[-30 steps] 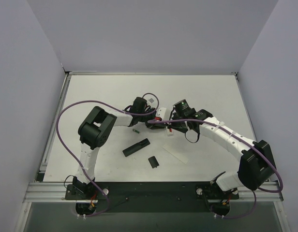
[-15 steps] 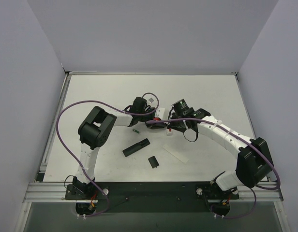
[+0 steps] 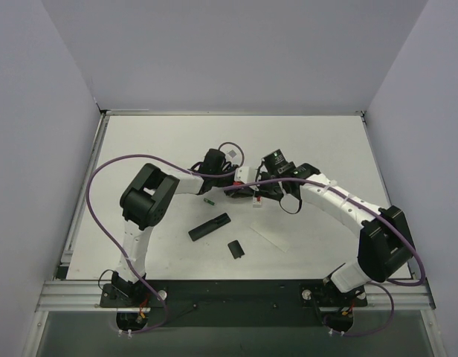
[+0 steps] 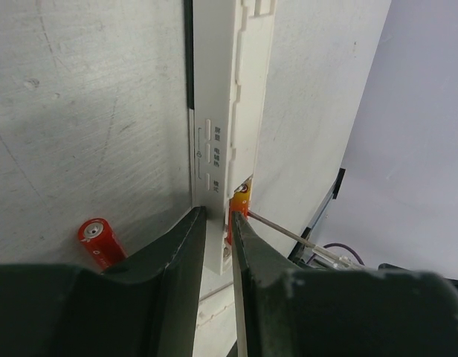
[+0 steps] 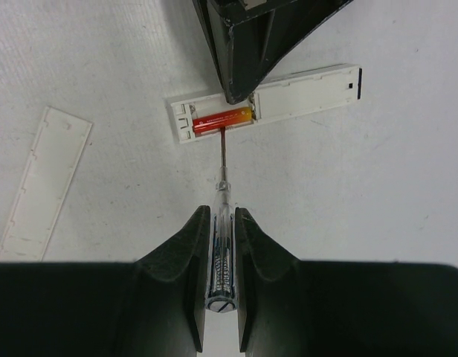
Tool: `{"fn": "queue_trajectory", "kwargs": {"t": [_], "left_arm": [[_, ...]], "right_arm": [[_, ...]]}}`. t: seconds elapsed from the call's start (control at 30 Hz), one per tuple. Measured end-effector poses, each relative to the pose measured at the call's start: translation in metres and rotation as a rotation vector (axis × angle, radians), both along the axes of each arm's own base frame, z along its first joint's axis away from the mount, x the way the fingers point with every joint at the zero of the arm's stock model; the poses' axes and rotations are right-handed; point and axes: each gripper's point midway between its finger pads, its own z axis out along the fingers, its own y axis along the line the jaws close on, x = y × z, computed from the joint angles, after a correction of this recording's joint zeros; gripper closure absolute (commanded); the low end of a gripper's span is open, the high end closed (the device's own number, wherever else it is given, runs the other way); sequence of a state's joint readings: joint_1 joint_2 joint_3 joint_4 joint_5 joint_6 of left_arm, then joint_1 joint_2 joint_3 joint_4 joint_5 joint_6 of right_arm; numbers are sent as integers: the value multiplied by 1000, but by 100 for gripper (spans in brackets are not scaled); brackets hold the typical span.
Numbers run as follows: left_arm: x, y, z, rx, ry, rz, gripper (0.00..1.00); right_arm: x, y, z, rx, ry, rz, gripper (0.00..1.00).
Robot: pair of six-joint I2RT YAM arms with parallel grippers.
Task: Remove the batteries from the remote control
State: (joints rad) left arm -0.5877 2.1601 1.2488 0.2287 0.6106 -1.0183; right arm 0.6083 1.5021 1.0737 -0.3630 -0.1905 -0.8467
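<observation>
Prying step: my left fingers (image 4: 166, 297) clamp the remote control (image 5: 303, 93), my right fingers (image 5: 177, 297) grip the screwdriver (image 5: 221, 216) against its battery (image 5: 223, 119); next, I judge, a gentle upward lever.

One battery (image 5: 223, 119) sits inside the remote control (image 5: 303, 91), a second battery (image 4: 99, 239) lies on the table (image 4: 65, 111) beside it, the cover (image 5: 43, 178) apart.

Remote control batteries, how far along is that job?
Done: the cover is off and one red battery lies loose beside the white remote. In hand: the left gripper clamps the remote while the right gripper holds a screwdriver, tip at the second battery. Left: that battery sits in its slot and must come out.
</observation>
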Motion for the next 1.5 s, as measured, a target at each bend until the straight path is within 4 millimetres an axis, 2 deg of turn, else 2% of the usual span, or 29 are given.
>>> {"fn": "queue_trajectory", "kwargs": {"t": [0.2,0.33,0.5,1.17,1.5], "left_arm": [[1,1,0,2,-2,5,71],[2,1,-1,3,0,8,79],[2,0,0,-2,1,12,81],[8,1,1,-8,-8,28,94],[6,-1,1,-24,-8,14,100]], "right_arm": [[4,-4,-4,54,-6,-21,100],[5,-13,-8,135,-11,-70,100],[2,-20,-15,223,-10,-120,100],[9,-31,-22,465,37,-245,100],[9,-33,-23,525,106,-237,100]]}}
